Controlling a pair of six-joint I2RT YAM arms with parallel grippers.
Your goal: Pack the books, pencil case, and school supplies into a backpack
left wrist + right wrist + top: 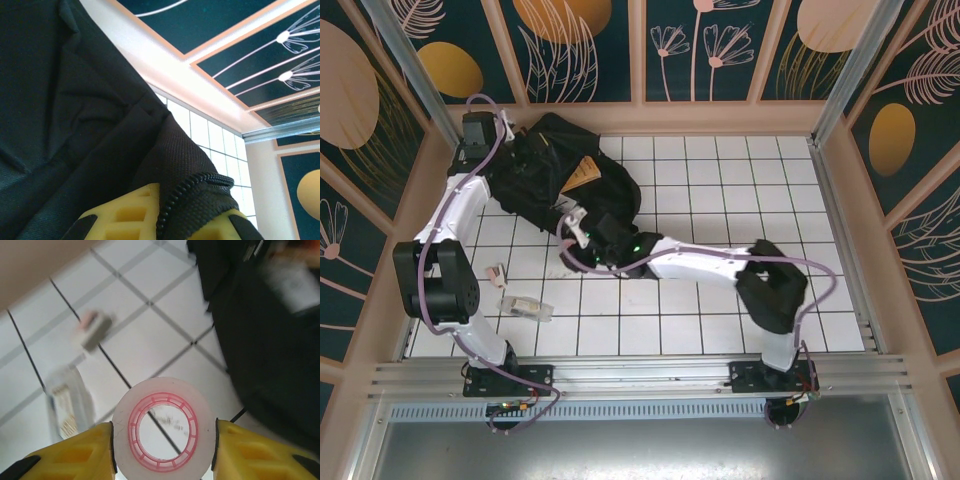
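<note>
The right gripper clasps the tape roll above the floor, just near of the backpack. The left gripper is clenched on the backpack's zippered rim, far left. A book shows among its folds.

Both arms have white shells with black joint blocks: left arm, right arm. A lilac cable loops along each, down to a black base plate on the aluminium rail. A green glow shows by the rail, possibly a status LED. The right gripper has yellow fingers with moulded pockets and black corners. The left gripper has the same fingers.
</note>
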